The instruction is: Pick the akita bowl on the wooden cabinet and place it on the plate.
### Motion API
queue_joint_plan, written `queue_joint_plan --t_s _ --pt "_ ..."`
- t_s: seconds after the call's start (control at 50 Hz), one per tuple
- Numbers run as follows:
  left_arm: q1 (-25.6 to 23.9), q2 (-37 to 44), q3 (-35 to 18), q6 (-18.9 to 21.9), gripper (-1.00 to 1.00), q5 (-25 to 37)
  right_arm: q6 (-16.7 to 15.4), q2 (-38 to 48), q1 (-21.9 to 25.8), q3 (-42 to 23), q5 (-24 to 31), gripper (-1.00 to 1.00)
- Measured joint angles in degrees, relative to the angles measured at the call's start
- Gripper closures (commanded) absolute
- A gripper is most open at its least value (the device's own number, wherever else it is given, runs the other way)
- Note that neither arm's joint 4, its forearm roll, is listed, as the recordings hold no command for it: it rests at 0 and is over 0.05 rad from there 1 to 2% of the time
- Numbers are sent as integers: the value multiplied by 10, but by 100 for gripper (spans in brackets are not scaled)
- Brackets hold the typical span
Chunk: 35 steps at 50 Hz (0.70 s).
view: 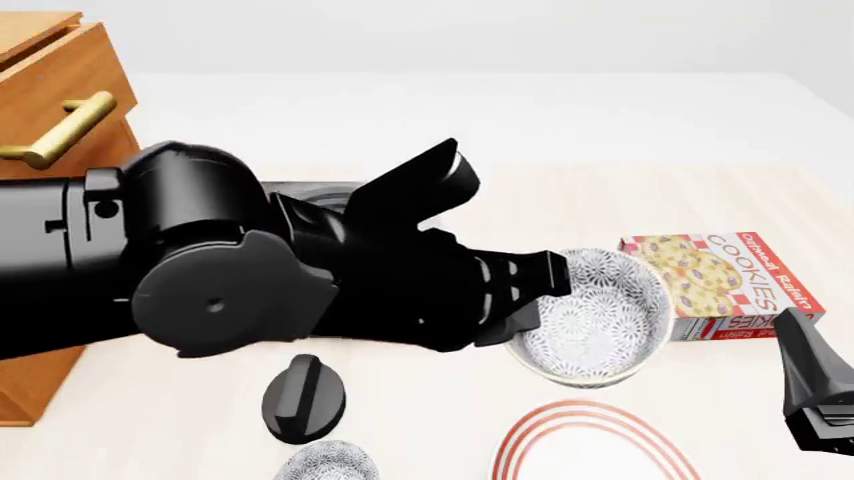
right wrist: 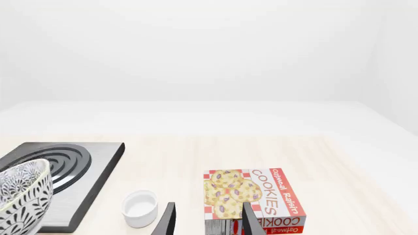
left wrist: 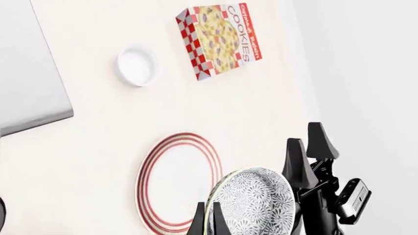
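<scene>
My left gripper (view: 541, 290) is shut on the rim of the akita bowl (view: 594, 315), holding it in the air with its lace-patterned inside showing. In the left wrist view the fingertips (left wrist: 199, 220) pinch the bowl (left wrist: 258, 200) beside the plate (left wrist: 179, 181). The white, red-ringed plate (view: 594, 445) lies on the table just nearer than the bowl. My right gripper (right wrist: 209, 223) is open with nothing held, low at the right edge (view: 814, 390). The wooden cabinet (view: 54, 110) stands at the far left, partly hidden behind my left arm.
A cookies box (view: 721, 280) lies right of the bowl. The small white cup (right wrist: 140, 208) sits between the box and the grey stove slab (right wrist: 58, 166). A second patterned bowl (view: 327, 462) and a black knob-like object (view: 304, 395) are at the front edge.
</scene>
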Motion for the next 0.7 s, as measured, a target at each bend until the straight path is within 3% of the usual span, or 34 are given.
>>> queue_joint_plan --t_s 0.7 --pt "-10 26 30 -41 100 -35 0 0 0 0 0 -100"
